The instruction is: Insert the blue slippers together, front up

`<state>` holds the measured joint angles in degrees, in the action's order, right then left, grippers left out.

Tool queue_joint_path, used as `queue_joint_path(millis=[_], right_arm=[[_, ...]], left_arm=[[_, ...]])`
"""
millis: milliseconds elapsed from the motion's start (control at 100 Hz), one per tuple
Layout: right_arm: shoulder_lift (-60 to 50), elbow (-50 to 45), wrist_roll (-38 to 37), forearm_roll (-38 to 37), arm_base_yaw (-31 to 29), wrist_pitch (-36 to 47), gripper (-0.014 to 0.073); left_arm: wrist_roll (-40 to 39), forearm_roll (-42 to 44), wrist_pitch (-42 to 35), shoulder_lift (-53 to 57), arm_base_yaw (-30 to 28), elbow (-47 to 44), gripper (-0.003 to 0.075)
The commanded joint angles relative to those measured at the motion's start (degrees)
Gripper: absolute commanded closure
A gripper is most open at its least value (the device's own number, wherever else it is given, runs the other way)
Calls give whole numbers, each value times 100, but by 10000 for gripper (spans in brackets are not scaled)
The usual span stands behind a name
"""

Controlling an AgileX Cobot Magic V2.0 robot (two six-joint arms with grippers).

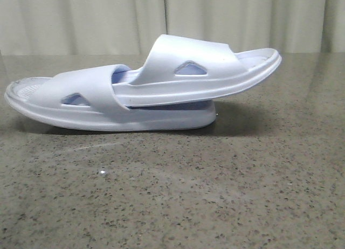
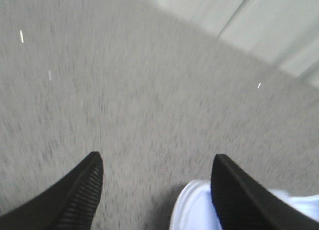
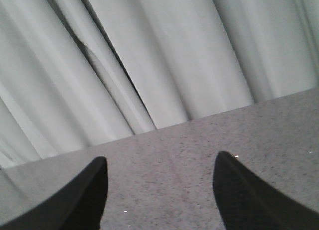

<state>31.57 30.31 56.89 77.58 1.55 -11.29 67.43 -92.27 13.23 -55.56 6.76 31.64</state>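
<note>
Two pale blue-white slippers lie on the speckled table in the front view. The lower slipper (image 1: 81, 101) rests flat. The upper slipper (image 1: 199, 71) is pushed under the lower one's strap and rises to the right. Neither gripper shows in the front view. My left gripper (image 2: 157, 163) is open, its fingers wide apart over bare table, with one end of a slipper (image 2: 192, 210) beside one finger. My right gripper (image 3: 160, 165) is open and empty above bare table, facing the curtain.
A pale pleated curtain (image 1: 172, 17) hangs behind the table's far edge and fills most of the right wrist view (image 3: 149, 56). The grey speckled table (image 1: 172, 195) stretches in front of the slippers.
</note>
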Motion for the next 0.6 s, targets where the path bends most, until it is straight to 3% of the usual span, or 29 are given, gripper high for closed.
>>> queue_joint_path(millis=[0,190,590], right_arm=[[-9,210,96,-675,-16,198,200],[-206,178,96,-1405,-16,249,200],[-2161,-734,96,-1760,-16,314,200]], left_arm=[[367,-115,-162,657,39,149,305],[578,81,-265,1919,39,-66,305],[630,732,-310,4190,39,-1141,308]])
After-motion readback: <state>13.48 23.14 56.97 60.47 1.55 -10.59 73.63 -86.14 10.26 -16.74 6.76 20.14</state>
